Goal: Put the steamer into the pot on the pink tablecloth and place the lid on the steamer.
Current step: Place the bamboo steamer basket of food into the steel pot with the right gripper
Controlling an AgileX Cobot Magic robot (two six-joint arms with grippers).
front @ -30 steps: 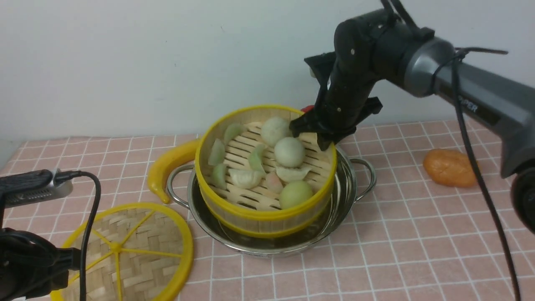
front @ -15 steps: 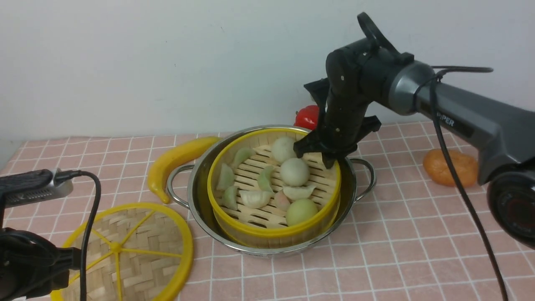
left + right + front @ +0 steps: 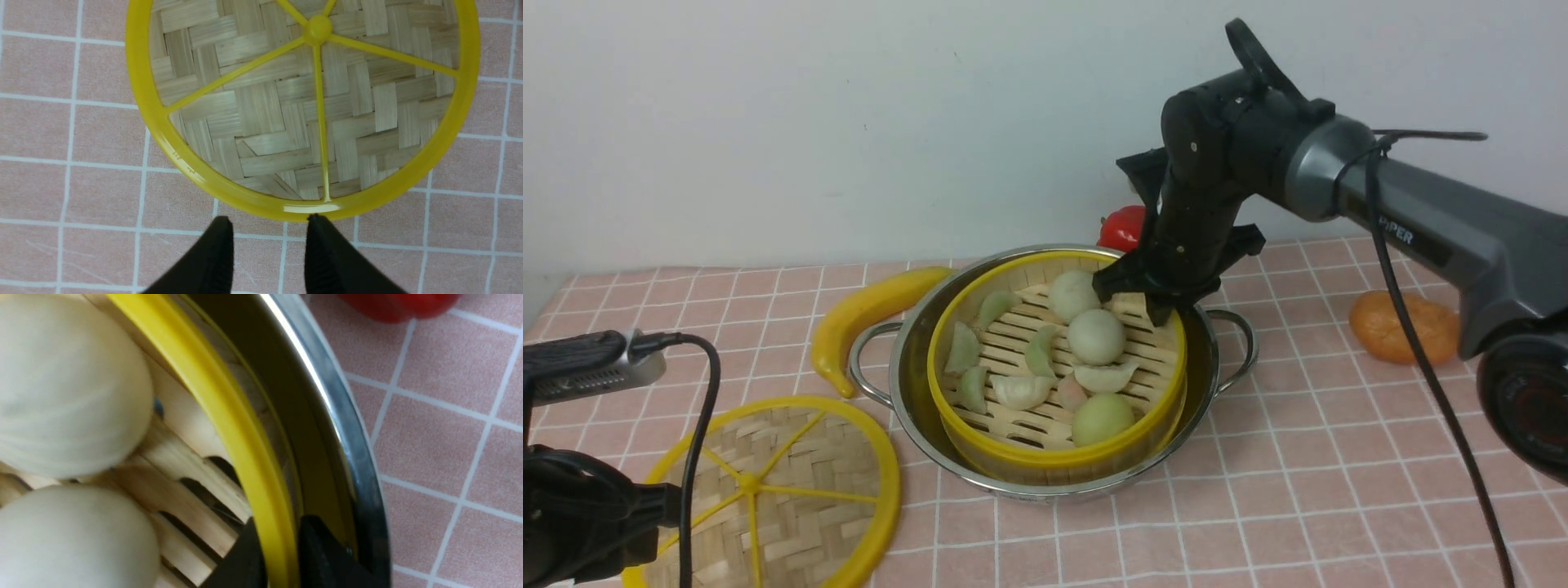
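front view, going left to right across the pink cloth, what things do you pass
lid → banana → pot with the steamer sitting in it → orange lump

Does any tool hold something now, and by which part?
The right tool has let go of the steamer's yellow rim; the left tool, open, holds nothing.

Mock kitchen setup, pink tablecloth (image 3: pixel 1298 457), steel pot (image 3: pixel 909 408), plain white wall (image 3: pixel 849 122)
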